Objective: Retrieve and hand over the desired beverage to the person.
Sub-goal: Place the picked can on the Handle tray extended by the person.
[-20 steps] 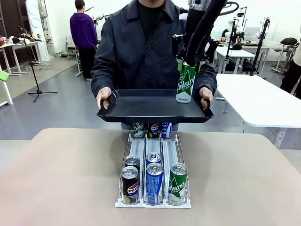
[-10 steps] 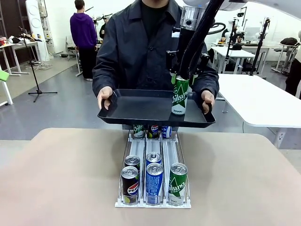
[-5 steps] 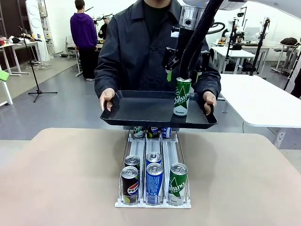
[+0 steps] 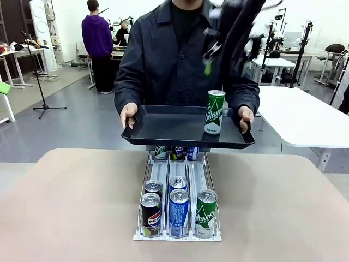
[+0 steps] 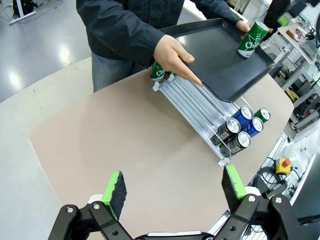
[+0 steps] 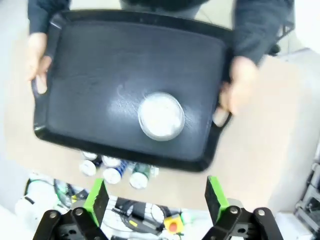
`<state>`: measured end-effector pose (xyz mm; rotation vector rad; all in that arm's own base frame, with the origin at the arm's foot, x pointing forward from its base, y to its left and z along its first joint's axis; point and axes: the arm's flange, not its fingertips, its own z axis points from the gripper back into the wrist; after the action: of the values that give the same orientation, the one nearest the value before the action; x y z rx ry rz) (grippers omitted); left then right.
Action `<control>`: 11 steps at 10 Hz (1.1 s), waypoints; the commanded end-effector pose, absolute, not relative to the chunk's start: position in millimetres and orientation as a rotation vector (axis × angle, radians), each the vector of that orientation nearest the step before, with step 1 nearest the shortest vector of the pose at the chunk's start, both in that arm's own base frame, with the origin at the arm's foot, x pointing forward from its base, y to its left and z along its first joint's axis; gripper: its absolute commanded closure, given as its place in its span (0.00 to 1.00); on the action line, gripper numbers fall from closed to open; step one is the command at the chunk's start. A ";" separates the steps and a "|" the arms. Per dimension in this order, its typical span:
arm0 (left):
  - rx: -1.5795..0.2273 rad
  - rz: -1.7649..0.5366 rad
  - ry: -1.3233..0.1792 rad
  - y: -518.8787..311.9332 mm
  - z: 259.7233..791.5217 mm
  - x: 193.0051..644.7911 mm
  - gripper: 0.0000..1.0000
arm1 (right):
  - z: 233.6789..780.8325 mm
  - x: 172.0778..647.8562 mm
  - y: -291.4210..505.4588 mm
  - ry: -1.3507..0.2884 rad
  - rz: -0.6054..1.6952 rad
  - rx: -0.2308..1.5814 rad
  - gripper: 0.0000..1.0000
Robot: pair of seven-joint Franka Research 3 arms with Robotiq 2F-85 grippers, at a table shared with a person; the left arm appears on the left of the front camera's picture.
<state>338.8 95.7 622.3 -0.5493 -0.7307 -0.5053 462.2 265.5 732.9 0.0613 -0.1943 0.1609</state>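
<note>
The green Chilsung can (image 4: 215,112) is on the person's (image 4: 163,60) black tray (image 4: 163,128), and nothing is gripping it. It stands free on the tray floor, toward the robot's right end, near the tray handle the person grips on that side.

The robot's right hand (image 6: 156,200) hangs above it with green pads spread wide and empty. Its wrist camera looks straight down on the can's silver lid, and there is clear air between pads and can. In the front view that hand is a blur high over the tray, so the wrist view is the one to trust.

The robot's left hand (image 5: 174,186) is also spread and holds nothing. It sits well back over the near part of the bench (image 4: 71,207).

I'd call the delivery as good as done. The drink is out of the rack (image 4: 177,236) and on the tray, which the person holds level at both ends above the bench's far edge. What's left, I'd say, is for the right arm to clear out and the person to carry the tray off.

The can is bolt upright — long axis vertical, lid to the ceiling, base flat on the tray. Its white lettering runs up the side facing the robot.

Down on the bench, the rack's three lanes hold more cans — Pepsi cans (image 4: 151,214) and another green one (image 4: 205,212).
</note>
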 end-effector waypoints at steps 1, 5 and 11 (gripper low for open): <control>-0.556 -0.527 -0.740 98.3 621.8 338.5 0.00 | 744.6 381.5 207.3 -0.247 0.175 0.033 0.00; -0.556 -0.527 -0.740 98.3 621.8 338.5 0.00 | 715.8 296.4 105.4 -0.343 0.399 0.187 0.00; -0.556 -0.527 -0.740 98.3 621.8 338.5 0.00 | 694.5 288.6 -35.5 -0.496 0.316 0.511 0.00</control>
<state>338.7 96.0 622.4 -0.5480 -0.7304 -0.5039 279.8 -37.8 701.0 0.4737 -0.4874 0.3216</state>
